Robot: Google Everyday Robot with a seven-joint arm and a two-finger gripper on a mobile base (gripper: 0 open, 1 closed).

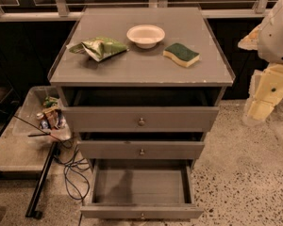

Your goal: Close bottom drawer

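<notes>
The bottom drawer (pixel 140 212) of the grey cabinet (pixel 141 69) is pulled far out, and its empty inside faces up. Its low front panel, with a small round knob (pixel 142 215), sits at the lower edge of the view. The middle drawer (pixel 141 150) and the top drawer (pixel 140 119) above it each stand slightly out. My gripper (pixel 260 108) hangs at the right edge of the view, to the right of the cabinet at about the top drawer's height. It is well apart from the bottom drawer and holds nothing that I can see.
On the cabinet top lie a green crumpled bag (pixel 100 47), a white bowl (pixel 145 35) and a green-and-yellow sponge (pixel 181 54). A clear bin of items (pixel 43 114), cables (pixel 73 166) and a black bar (pixel 41 180) are on the left. Speckled floor (pixel 245 182) lies to the right.
</notes>
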